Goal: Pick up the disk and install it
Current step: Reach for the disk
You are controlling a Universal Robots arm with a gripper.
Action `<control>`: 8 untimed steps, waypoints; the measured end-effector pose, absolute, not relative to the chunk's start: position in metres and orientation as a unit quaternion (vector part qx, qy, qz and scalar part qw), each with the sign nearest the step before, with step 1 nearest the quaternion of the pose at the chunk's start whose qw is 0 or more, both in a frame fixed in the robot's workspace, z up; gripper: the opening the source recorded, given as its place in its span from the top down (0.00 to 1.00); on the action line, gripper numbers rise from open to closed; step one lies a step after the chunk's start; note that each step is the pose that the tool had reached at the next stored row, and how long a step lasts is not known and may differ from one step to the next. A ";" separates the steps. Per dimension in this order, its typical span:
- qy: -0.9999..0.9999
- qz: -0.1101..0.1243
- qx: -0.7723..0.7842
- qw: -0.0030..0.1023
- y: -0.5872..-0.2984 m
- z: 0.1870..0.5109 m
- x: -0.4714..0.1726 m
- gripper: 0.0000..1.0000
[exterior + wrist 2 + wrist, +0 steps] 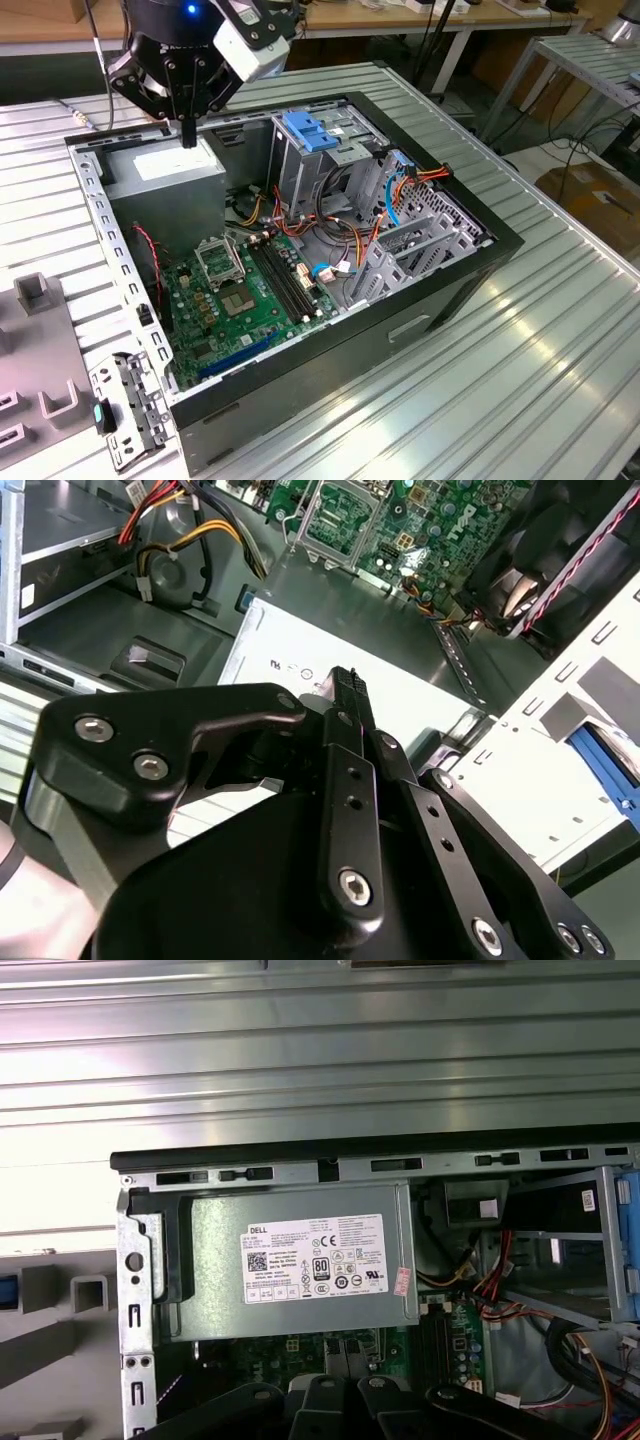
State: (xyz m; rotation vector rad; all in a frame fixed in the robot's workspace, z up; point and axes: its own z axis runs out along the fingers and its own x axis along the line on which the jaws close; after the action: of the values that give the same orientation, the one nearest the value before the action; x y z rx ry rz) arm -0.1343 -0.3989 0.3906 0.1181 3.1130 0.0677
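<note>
The open computer case (455,290) holds a power supply (165,185), motherboard (240,305) and drive cage (300,175); whether the disk sits inside cannot be told. The end effector (187,135), clenched and empty, hangs over the power supply.

I look across a ribbed metal table (520,330) that catches bright glare. Behind it stand wooden-topped benches (400,22) with cables (432,50) hanging beneath. A second metal table (590,60) stands at the exterior view's right, above a cardboard box (595,195) on the floor (525,160).
</note>
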 end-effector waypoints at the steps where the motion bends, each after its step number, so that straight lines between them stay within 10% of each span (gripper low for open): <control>1: 0.999 0.022 0.038 0.013 -0.399 0.391 -0.134 0.89; 8: 0.999 0.022 0.038 0.013 -0.399 0.390 -0.136 0.89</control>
State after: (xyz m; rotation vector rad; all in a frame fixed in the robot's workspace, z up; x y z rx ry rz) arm -0.1364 -0.3989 0.3901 0.1180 3.1133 0.0677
